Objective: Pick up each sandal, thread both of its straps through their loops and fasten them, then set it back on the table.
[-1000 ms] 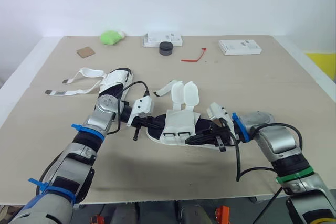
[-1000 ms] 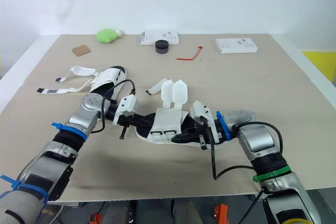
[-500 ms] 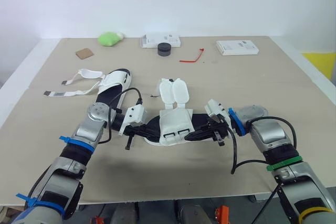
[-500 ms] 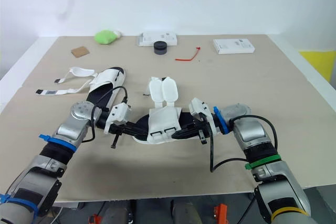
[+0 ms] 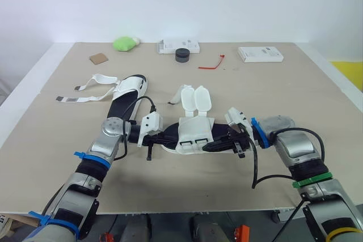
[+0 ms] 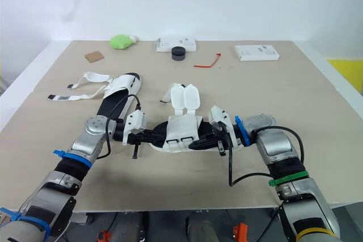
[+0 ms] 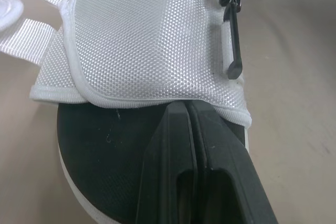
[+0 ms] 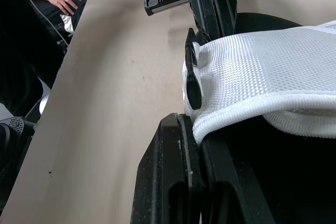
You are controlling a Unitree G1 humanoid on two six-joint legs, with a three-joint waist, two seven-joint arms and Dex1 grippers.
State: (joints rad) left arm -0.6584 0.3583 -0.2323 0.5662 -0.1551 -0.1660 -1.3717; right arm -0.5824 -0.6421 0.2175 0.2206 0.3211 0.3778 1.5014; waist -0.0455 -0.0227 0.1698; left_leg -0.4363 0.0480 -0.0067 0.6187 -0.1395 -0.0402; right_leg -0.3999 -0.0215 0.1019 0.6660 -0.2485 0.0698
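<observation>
- The desk [image 5: 317,89] carries both sandals. A green lump, white boxes, a black puck and a red tie lie along its far edge, well apart from the work.
- The near sandal [image 5: 193,134] lies flat at the desk's middle, between the two arms. It has a black sole and a white mesh upper. It looks light. The sole is probably springy but firm enough to grip, while the mesh is soft and will fold under a push.
- The far sandal [image 5: 127,92] lies to the left rear with its straps [image 5: 93,80] trailing loose over the desk. It is not yet fastened.
- The left pincer [image 7: 185,107] has its fingers pressed together. The tips rest on the black footbed, right at the mesh edge. I cannot tell whether any cloth is nipped.
- The right pincer [image 8: 182,121] is likewise closed at the other end, with the mesh rim lying over one finger.
- The near sandal's two strap tabs [image 5: 195,97] are folded back away from the robot and unthreaded. They look like limp webbing, so each is best pinched close to its tip.
- The loops [image 5: 193,141] sit on the upper's near edge. They are small, and I judge threading needs the sole held steady at one end.
</observation>
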